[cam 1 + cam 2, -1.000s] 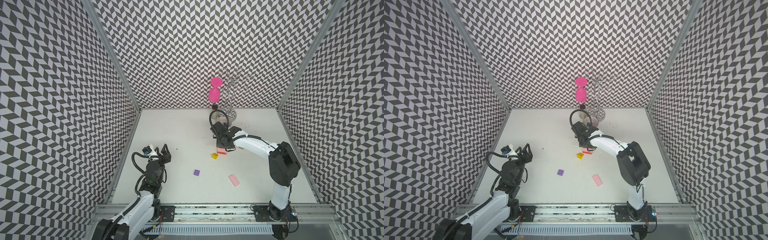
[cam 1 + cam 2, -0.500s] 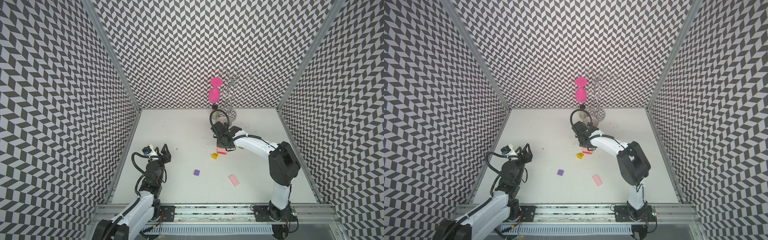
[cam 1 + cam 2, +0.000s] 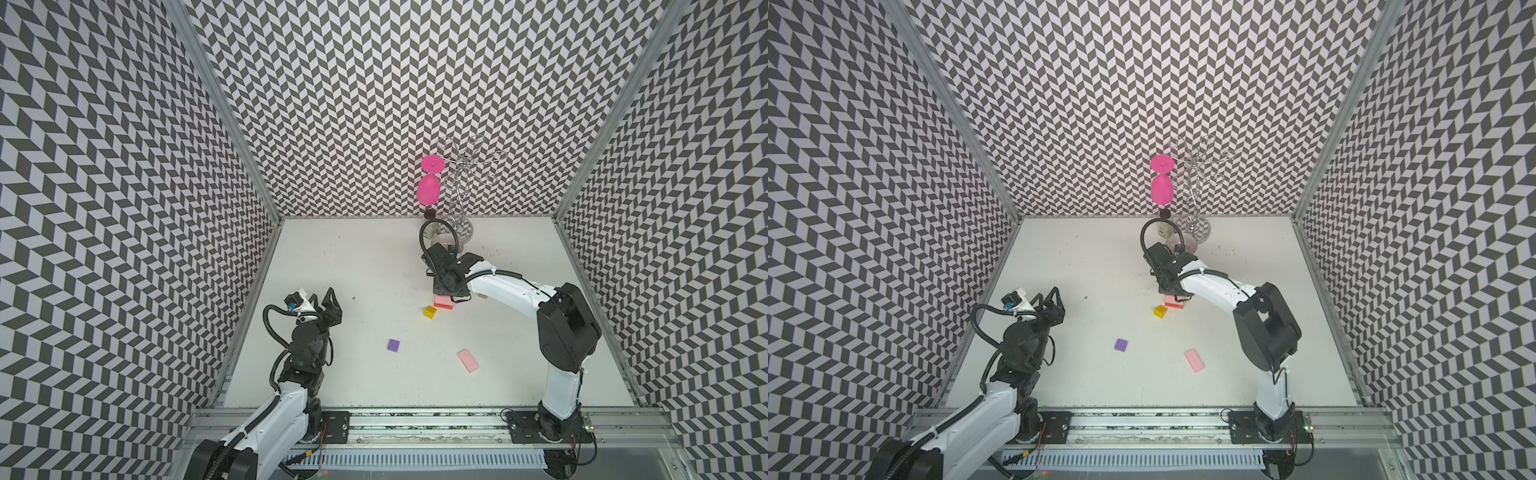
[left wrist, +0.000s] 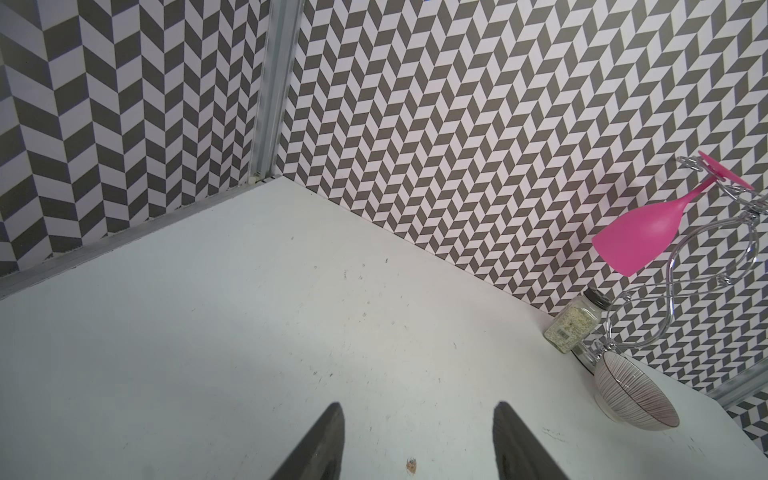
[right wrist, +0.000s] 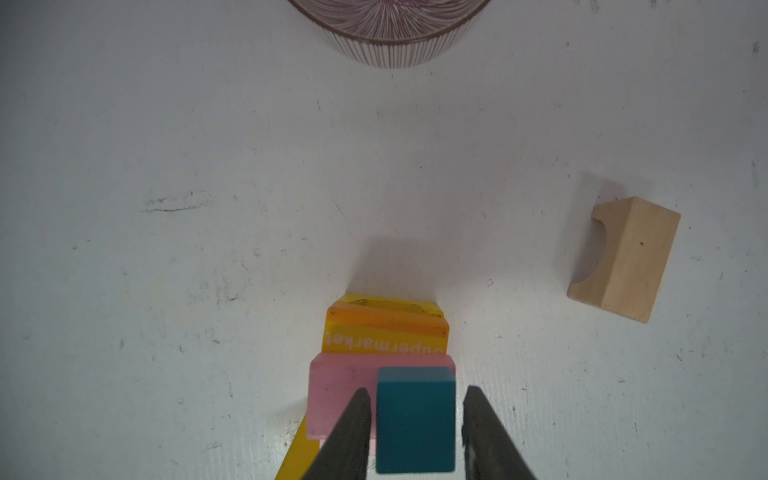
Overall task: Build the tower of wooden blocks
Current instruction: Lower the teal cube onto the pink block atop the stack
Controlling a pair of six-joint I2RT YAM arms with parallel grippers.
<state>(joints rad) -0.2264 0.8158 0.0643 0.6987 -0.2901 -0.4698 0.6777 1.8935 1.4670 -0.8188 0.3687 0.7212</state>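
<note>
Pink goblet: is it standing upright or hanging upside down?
Upside down: the pink goblet hangs by its foot from the wire rack, with its bowl opening downward.

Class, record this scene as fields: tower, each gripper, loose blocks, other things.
Tower: teal block on tower pink slab; orange block beneath; yellow piece lowest.
Right gripper: open, jaws narrowly apart either side of the teal block.
Left gripper: open, empty, away from the blocks.
Loose blocks: yellow cube, purple block, loose pink slab, wooden arch block.
Other: ribbed bowl, pink goblet on wire rack, spice jar.
</note>
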